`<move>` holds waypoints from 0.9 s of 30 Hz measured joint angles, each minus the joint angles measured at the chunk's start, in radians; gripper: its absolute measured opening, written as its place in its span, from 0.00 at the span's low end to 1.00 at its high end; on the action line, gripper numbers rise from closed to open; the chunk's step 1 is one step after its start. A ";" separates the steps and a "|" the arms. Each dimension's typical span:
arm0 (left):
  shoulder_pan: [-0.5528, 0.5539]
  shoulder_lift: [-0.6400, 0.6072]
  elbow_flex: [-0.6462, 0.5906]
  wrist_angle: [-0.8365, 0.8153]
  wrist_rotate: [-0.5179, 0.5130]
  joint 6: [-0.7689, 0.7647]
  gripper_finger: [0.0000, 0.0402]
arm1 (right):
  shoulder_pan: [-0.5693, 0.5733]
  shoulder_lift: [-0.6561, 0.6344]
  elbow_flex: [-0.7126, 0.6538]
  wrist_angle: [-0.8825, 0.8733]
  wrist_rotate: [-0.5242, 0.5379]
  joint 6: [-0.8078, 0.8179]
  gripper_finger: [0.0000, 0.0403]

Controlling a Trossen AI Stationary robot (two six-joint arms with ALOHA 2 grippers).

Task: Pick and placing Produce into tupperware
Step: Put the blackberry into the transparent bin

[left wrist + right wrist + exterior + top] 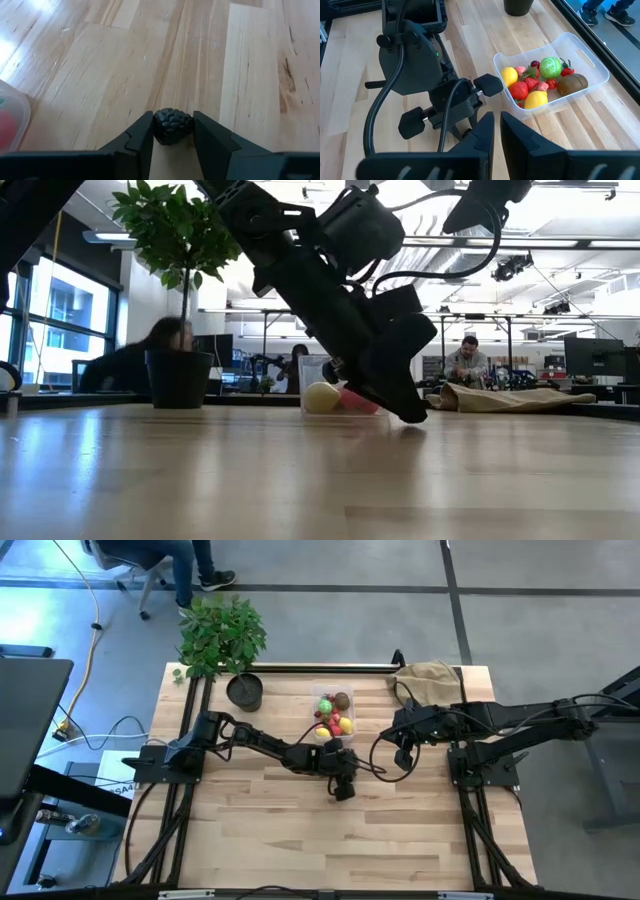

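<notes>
A dark, bumpy blackberry-like piece of Produce (172,120) sits between the fingers of my left gripper (172,131), which is shut on it low over the table's middle (343,790), just near of the tupperware. The clear tupperware (590,60) holds lemons, red berries, a green round one and a brown one; it rests flat on the table (333,712). My right gripper (497,120) hangs shut and empty above the table's right half, right of the tub. My left gripper pinches the dark berry by two opposite sides (156,127) between its two fingers. The fingers slant down from the table's left. In the low view the fingertips (412,416) are down at the tabletop; I cannot tell whether the berry is lifted clear.
A black plant pot (244,691) with a leafy plant stands at the far left, and a tan cloth bag (430,675) lies at the far right. Bare wood (330,850) spreads across the near half. People sit in the room beyond the table.
</notes>
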State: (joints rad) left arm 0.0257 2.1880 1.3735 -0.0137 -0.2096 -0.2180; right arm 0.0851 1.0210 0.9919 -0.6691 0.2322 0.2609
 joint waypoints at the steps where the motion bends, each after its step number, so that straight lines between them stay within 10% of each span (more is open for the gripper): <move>1: -0.001 0.000 0.000 0.004 0.000 0.000 0.28 | 0.000 0.000 0.000 0.000 0.000 0.000 0.06; 12: -0.024 -0.046 0.000 0.072 0.001 0.005 0.27 | 0.000 0.000 0.000 0.000 0.000 0.000 0.06; 27: -0.024 -0.337 0.001 -0.064 -0.342 0.207 0.27 | 0.000 0.000 0.000 0.000 0.000 0.000 0.06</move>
State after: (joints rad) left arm 0.0013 1.8513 1.3743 -0.0773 -0.5519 -0.0111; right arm 0.0849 1.0206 0.9917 -0.6689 0.2321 0.2611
